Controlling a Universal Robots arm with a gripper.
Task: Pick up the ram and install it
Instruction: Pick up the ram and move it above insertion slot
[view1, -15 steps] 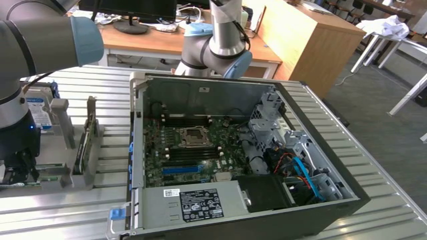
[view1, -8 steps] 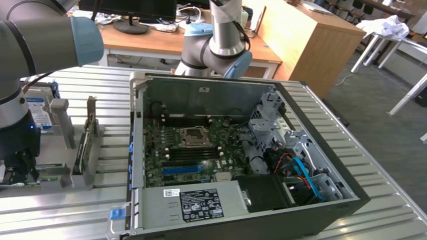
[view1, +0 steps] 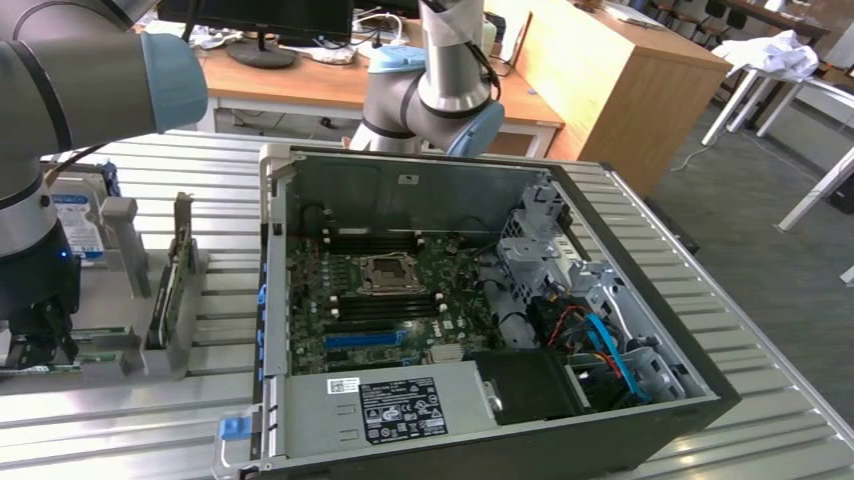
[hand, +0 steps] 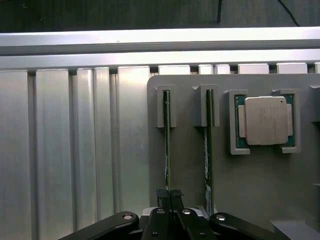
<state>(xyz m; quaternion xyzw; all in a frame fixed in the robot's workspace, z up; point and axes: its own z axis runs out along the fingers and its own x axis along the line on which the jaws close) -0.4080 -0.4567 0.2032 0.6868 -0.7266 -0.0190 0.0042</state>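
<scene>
Office room, wooden desks; ribbed aluminium table; claw clenched on ram standing in grey holder.

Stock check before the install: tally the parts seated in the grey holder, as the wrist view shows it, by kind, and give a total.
RAM stick: 2
Processor chip: 1
Total: 3
</scene>
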